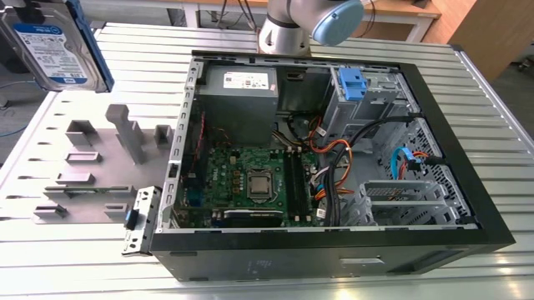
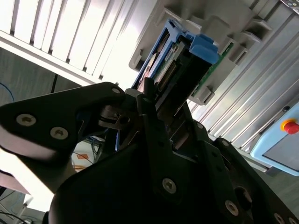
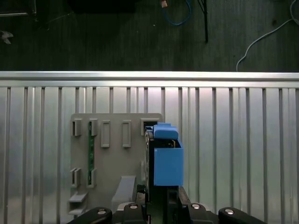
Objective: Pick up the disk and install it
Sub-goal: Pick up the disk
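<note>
As the black gripper (image 3: 163, 198) pinches it on edge, the silver metal disk (image 1: 50, 47) in its blue plastic frame hangs above the grey slotted rack (image 1: 100, 169) — clear of its slots, apparently for carrying.

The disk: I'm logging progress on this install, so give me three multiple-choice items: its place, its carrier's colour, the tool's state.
1. In the exterior view, the flat silver metal disk is: A) up at that view's left, outside the open black computer case B) inside that case C) on top of that case
2. Its plastic carrier frame is: A) red B) blue C) yellow
3. The tool is: A) open, away from the disk B) open around it C) shut on it
Answers: A, it hangs outside the case; B, both wrist views show blue; C, the second wrist view shows it clamping the disk.
</note>
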You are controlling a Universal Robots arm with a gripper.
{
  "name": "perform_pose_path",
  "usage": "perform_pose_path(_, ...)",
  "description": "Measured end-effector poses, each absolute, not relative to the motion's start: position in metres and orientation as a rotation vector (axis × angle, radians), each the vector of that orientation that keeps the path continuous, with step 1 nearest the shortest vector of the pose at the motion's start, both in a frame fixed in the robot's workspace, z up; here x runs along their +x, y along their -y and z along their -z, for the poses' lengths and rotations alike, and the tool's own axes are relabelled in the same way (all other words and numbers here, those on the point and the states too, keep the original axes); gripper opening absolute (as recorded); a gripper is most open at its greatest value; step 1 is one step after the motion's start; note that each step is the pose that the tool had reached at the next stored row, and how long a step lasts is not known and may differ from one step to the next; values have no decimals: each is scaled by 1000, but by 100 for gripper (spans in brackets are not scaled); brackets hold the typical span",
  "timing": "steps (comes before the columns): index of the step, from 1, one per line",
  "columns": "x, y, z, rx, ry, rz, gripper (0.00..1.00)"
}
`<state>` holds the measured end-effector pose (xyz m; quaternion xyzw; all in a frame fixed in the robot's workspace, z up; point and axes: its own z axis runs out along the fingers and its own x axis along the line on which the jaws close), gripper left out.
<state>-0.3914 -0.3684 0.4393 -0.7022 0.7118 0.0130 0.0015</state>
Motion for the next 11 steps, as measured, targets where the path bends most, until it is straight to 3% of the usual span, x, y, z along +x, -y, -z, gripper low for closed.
perform_pose_path(11, -391, 368, -456, -2204, -2234, -41, 35)
